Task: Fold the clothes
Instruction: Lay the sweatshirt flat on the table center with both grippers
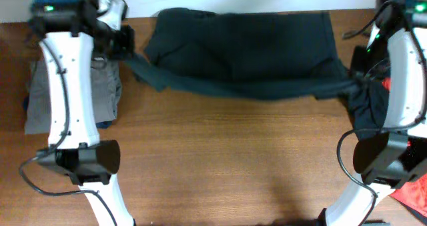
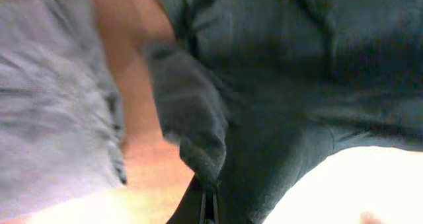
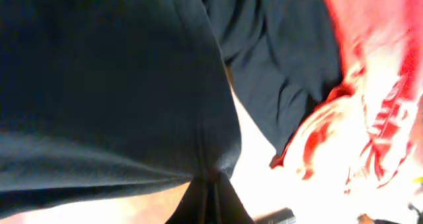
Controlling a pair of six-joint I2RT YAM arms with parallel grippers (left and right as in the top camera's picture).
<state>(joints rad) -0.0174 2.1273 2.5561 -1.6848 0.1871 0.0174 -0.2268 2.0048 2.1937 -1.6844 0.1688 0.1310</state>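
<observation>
A large black top (image 1: 240, 49) lies spread across the back of the wooden table (image 1: 227, 159), pulled taut along its near edge between both arms. My left gripper (image 1: 130, 53) is shut on the top's left corner. In the left wrist view its fingers (image 2: 210, 207) pinch bunched black cloth (image 2: 297, 85). At the right end, my right gripper (image 1: 353, 85) is shut on the other corner. The right wrist view shows its jaws (image 3: 210, 191) closed on the black top (image 3: 99, 85). Beyond it lie a plain black garment (image 3: 284, 65) and a red one (image 3: 377, 85).
A folded grey garment pile (image 1: 47, 99) sits at the left edge under the left arm, also filling the left of the left wrist view (image 2: 46, 105). Red cloth (image 1: 413, 193) shows at the lower right corner behind the right arm's base.
</observation>
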